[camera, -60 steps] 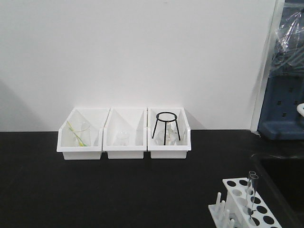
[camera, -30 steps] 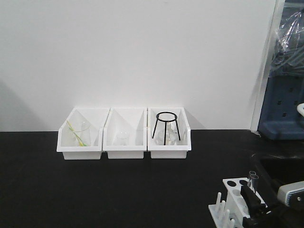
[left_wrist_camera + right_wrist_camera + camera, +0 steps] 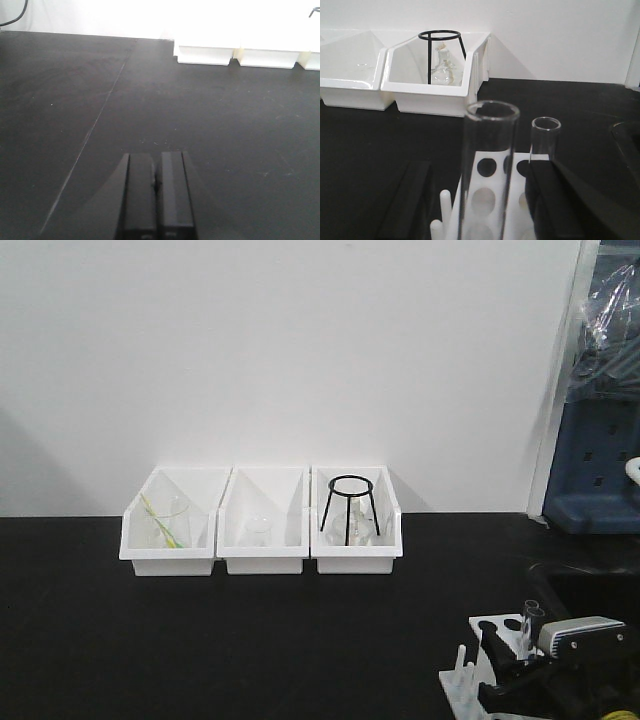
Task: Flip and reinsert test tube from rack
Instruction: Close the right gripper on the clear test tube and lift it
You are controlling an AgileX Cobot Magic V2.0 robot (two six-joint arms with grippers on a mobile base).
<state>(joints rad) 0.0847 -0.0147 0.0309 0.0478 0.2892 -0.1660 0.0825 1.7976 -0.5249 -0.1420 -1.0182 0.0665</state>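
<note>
The white rack (image 3: pixel 483 632) stands at the table's front right, its pegs (image 3: pixel 463 672) on the near left side. In the right wrist view, a clear test tube (image 3: pixel 489 130) stands upright in the rack (image 3: pixel 492 197), open end up. A second tube (image 3: pixel 544 137) stands behind it to the right. My right gripper (image 3: pixel 480 167) is open, its dark fingers (image 3: pixel 407 200) on either side of the nearer tube and not touching it. From the front, that gripper (image 3: pixel 510 665) covers the rack's right part, and the tube tops (image 3: pixel 531 616) show above it. My left gripper (image 3: pixel 156 156) is shut on nothing, above bare black tabletop.
Three white bins (image 3: pixel 263 558) line the back wall. The right one holds a black ring tripod (image 3: pixel 350 505) and a flask, and the others hold glassware. A dark recessed basin (image 3: pixel 600 595) lies right of the rack. Blue equipment (image 3: pixel 600 470) stands at far right.
My right arm has come into the front view from the lower right and moved left over the rack. Its open fingers now straddle the tube. The tubes and the left gripper have not moved.
</note>
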